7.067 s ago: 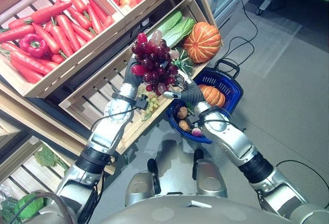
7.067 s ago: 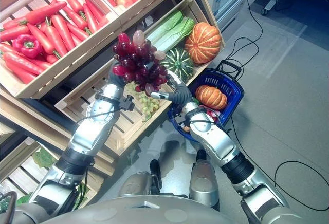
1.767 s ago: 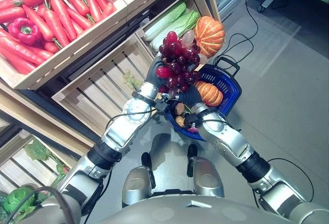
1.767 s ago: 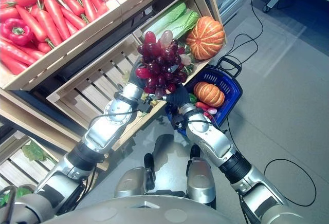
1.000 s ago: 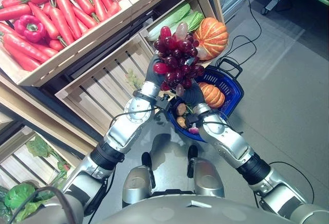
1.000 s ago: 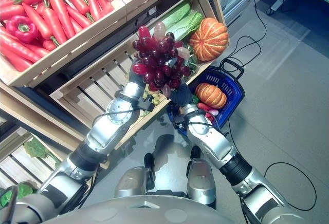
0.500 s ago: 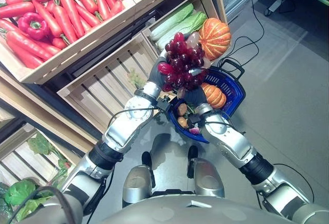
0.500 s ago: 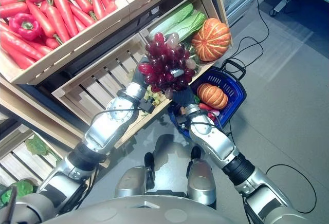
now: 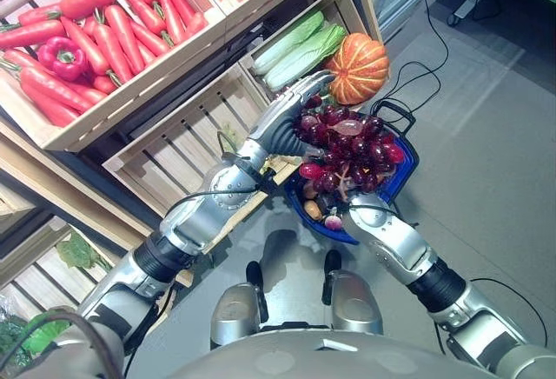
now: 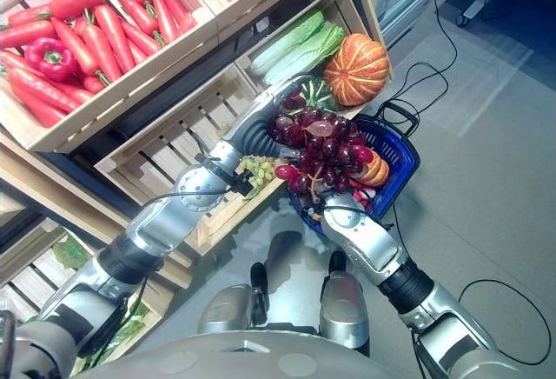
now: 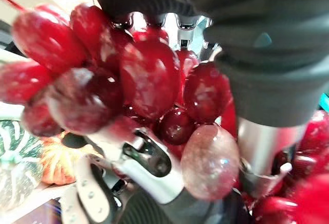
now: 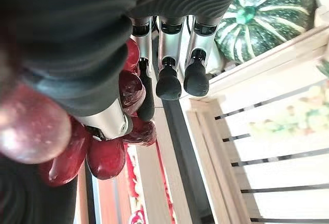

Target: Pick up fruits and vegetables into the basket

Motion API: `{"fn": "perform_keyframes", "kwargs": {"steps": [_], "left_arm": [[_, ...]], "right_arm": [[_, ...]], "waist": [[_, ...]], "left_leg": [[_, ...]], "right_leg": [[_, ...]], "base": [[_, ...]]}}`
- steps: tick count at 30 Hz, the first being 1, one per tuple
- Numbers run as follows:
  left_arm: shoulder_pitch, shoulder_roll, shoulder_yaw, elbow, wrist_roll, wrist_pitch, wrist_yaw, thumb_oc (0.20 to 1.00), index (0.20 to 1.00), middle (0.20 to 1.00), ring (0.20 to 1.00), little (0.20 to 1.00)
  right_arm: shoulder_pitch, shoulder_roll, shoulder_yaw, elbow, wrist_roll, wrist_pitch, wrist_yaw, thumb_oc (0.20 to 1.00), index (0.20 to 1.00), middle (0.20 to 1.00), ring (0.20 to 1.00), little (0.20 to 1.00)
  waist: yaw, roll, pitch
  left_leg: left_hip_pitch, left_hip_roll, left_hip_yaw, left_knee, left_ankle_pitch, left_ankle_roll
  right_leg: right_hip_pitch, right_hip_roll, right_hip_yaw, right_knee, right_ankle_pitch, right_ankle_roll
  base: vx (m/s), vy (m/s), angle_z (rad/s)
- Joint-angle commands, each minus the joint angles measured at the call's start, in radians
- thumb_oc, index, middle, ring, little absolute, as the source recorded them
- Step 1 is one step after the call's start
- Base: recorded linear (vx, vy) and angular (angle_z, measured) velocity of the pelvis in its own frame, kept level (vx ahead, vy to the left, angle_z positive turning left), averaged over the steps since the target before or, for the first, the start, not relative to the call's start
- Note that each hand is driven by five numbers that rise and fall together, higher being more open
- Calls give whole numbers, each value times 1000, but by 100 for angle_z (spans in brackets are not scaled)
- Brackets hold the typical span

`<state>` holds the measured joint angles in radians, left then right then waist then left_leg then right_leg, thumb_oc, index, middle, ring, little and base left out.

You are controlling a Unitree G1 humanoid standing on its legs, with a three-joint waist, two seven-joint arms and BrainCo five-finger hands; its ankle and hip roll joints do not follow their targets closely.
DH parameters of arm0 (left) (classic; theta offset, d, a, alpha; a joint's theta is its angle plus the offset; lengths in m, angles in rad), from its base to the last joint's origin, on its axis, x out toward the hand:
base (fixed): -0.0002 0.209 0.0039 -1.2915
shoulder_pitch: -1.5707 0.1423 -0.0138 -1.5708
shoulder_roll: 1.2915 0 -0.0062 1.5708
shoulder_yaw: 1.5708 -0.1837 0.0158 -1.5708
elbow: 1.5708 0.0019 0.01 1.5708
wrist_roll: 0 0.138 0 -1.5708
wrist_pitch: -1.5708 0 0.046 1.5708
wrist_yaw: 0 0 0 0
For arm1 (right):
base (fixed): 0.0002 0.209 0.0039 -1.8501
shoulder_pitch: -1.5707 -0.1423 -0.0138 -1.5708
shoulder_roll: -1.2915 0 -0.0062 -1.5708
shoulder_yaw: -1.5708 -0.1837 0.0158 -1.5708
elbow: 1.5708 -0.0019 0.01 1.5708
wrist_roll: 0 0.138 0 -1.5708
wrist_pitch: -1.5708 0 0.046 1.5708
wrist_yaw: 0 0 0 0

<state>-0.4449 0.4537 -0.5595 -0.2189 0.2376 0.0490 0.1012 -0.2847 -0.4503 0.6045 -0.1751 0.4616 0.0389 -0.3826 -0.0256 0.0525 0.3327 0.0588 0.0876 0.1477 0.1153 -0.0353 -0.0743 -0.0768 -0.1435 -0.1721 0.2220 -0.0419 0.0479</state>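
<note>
i cradle the red grapes (image 9: 347,149) over the basket (image 9: 401,179); left hand (image 9: 291,118) flat-fingered alongside, right hand's fingers i cannot tell. lumpy, floppy bunch: support underneath.

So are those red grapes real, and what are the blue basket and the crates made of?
The red grapes look like glossy plastic or rubber: large, even, with hard highlights, though that can't be confirmed. The blue basket seems to be moulded plastic, its wall a perforated grid. The crates look like pale unpainted wood, with visible slats.
</note>
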Motion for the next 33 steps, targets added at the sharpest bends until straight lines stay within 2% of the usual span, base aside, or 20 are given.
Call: {"fn": "perform_keyframes", "kwargs": {"steps": [1,3,9,13,18,22,27,33], "left_arm": [[82,75,10,11,-36,-51,38,1000,1000,1000,1000,1000],[116,82,37,16,-69,-63,45,1000,1000,1000,1000,1000],[265,76,148,83,-302,-104,72,1000,1000,1000,1000,1000],[363,40,213,157,-447,-168,63,1000,1000,1000,1000,1000],[448,-7,280,292,-553,-263,66,1000,1000,1000,1000,1000],[496,-70,326,414,-713,-268,3,1000,1000,1000,1000,1000],[533,-102,343,522,-774,-242,-66,1000,1000,1000,1000,1000],[543,-105,334,596,-802,-246,-122,1000,1000,1000,1000,1000]], "right_arm": [[-104,72,-116,-232,-53,-190,-17,200,200,200,200,200],[-85,64,-137,-238,-65,-190,-14,200,200,200,200,200],[-25,30,-245,-263,-108,-167,3,200,200,200,200,200],[1,7,-320,-260,-138,-147,1,200,200,200,200,200],[12,-17,-394,-237,-159,-148,-13,200,200,200,200,200],[22,-34,-430,-212,-210,-155,-37,200,200,200,200,200],[20,-61,-469,-159,-227,-147,-50,200,200,200,200,200],[14,-99,-478,-66,-282,-154,-68,200,200,200,200,200]], "waist": [[-10,-28,-49],[-10,-24,-51],[-10,-13,-46],[-7,-9,-37],[-5,-9,-13],[-5,-9,9],[-6,-5,56],[-8,12,140]], "left_leg": [[-20,11,-2,80,-110,36],[-19,12,-2,79,-109,35],[-27,13,0,85,-109,30],[-45,14,1,99,-111,28],[-75,16,2,120,-112,26],[-97,18,3,132,-109,24],[-150,22,4,162,-102,22],[-232,22,6,203,-89,21]], "right_leg": [[73,-60,9,1,-87,92],[72,-60,10,2,-88,91],[57,-62,12,19,-95,80],[37,-63,13,37,-100,69],[8,-62,17,60,-106,57],[-17,-61,20,79,-111,51],[-75,-63,20,120,-112,45],[-167,-67,16,197,-125,31]], "base": [[0,0,0],[9,-4,-2],[1,-5,-4],[-15,-10,-4],[-51,-25,1],[-60,-26,-2],[-114,-22,-1],[-145,14,2]]}}
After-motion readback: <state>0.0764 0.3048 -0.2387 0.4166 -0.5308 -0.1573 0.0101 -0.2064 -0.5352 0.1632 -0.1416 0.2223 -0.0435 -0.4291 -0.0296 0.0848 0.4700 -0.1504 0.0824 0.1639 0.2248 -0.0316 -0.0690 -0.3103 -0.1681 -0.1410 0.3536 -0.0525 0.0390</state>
